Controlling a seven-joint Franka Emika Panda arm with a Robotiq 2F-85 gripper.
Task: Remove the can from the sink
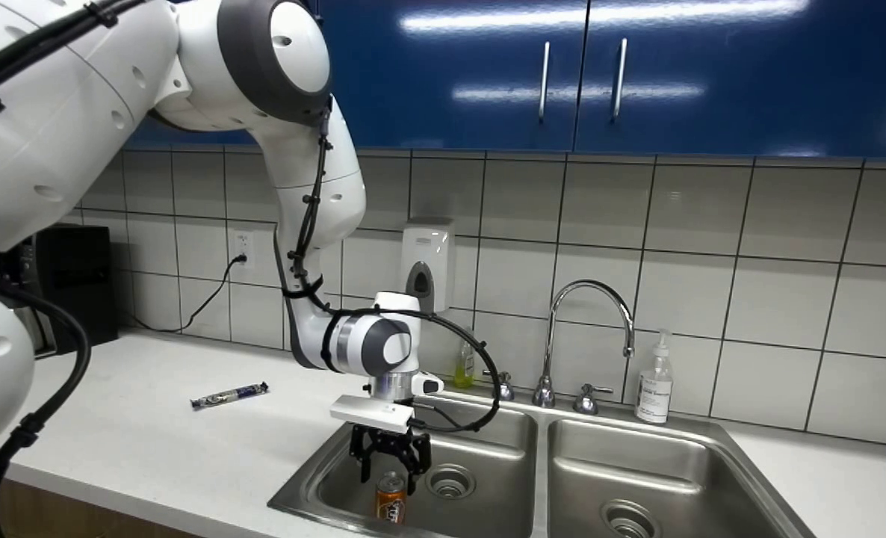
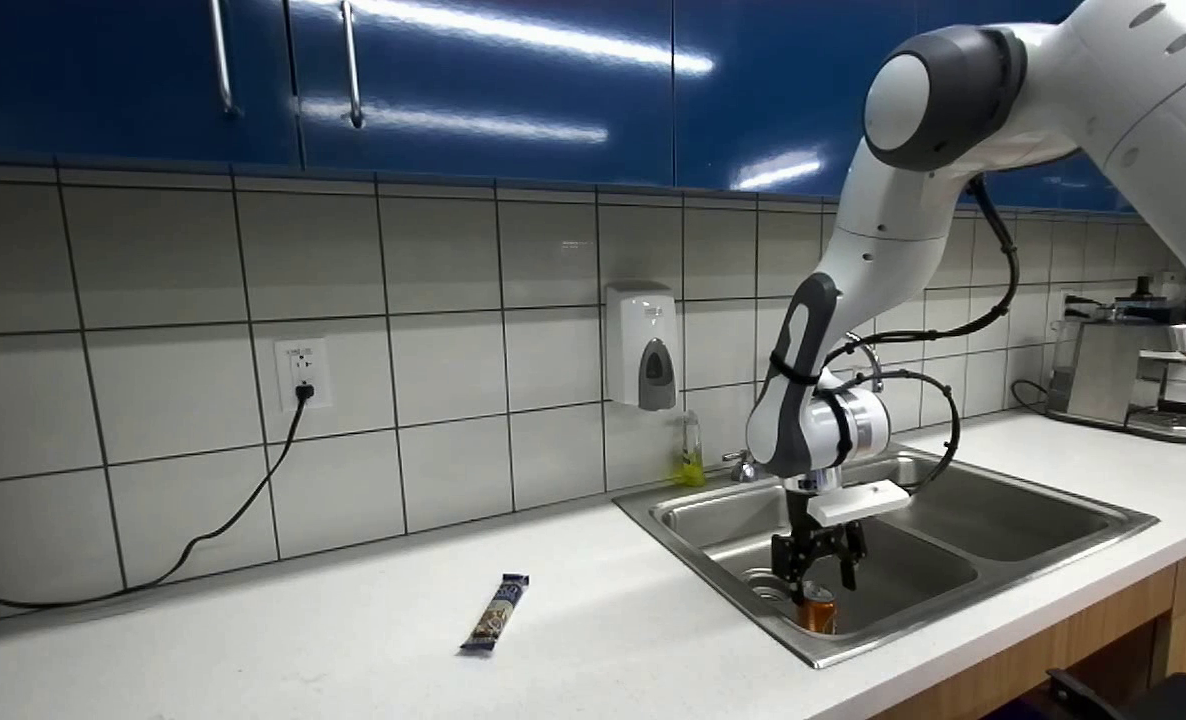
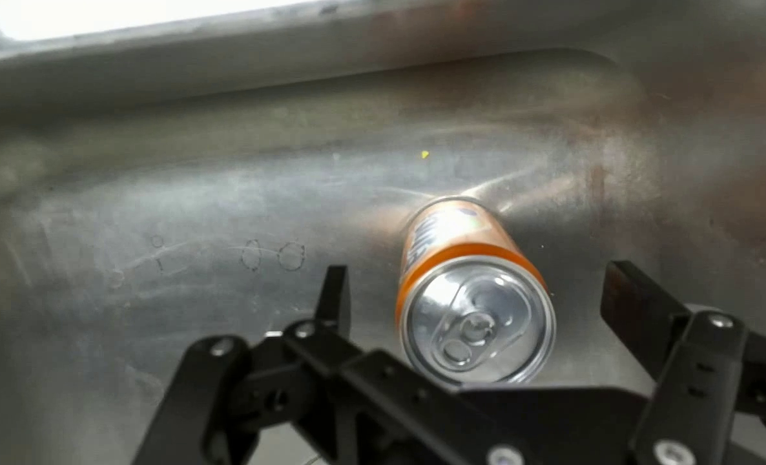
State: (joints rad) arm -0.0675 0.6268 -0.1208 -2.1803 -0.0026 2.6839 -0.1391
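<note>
The can (image 1: 391, 504) is small, with an orange label and a silver pull-tab top. It stands upright on the floor of one basin of the steel double sink (image 1: 541, 463), near the front wall. It also shows in an exterior view (image 2: 818, 614) and in the wrist view (image 3: 476, 316). My gripper (image 1: 388, 483) points down into that basin above the can; it also shows in an exterior view (image 2: 823, 590). In the wrist view my gripper (image 3: 476, 274) is open, with a finger on either side of the can's top and a gap on both sides. It holds nothing.
The faucet (image 1: 549, 336) rises behind the sink. A white pump bottle (image 1: 655, 388) and a yellow-green soap bottle (image 2: 691, 465) stand at the back. A wrapped bar (image 2: 498, 612) lies on the counter. A soap dispenser (image 2: 641, 345) hangs on the wall. Blue cabinets (image 1: 450, 75) are overhead.
</note>
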